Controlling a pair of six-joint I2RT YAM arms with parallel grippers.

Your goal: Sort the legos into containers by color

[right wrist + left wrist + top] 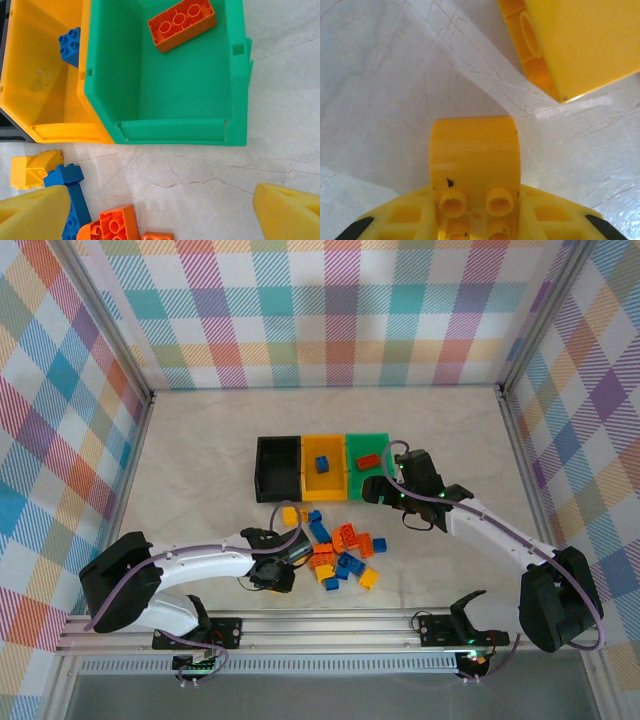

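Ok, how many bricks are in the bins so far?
2: a blue brick in the yellow-orange bin, an orange brick in the green bin. The black bin's dark interior could hide one.

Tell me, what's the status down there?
Left gripper shut on yellow lego. Right gripper open by green bin, orange lego inside. Loose pile unsorted. Another yellow lego close ahead.

row of bins [262,480] mid-surface [200,460] | middle bin [322,485]: one brick [323,463] inside | right bin [358,447]: one brick [367,461] inside | loose bricks [340,550]: before the row | left hand [297,550]: at their left, brick [475,150] in it
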